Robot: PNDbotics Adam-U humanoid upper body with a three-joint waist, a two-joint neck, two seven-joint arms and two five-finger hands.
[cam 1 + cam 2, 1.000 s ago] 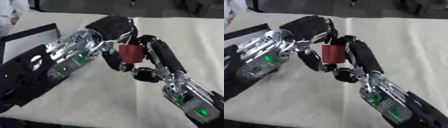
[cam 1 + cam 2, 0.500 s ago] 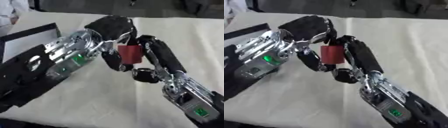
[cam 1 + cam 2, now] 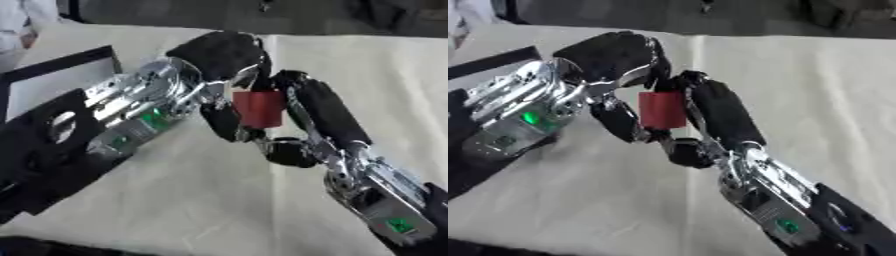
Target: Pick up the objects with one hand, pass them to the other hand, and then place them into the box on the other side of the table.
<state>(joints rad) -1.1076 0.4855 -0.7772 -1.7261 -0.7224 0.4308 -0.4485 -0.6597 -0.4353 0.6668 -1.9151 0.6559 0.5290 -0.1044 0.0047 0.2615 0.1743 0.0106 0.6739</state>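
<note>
At frame centre, both hands, left (image 3: 219, 55) and right (image 3: 319, 110), pinch a red block (image 3: 259, 108) with curled fingers above the desk (image 3: 192, 200).

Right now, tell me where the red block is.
The red block is near the middle of the left eye view, above the table, sandwiched between the left hand and the right hand, both touching it.

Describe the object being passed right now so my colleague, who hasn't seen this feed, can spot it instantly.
Look mid-table on the cream tablecloth, where the two black-and-silver arms meet. Between the left robot hand and the right robot hand sits a small red block, touched by both. It is the only red thing in view, bright against the black fingers.
</note>
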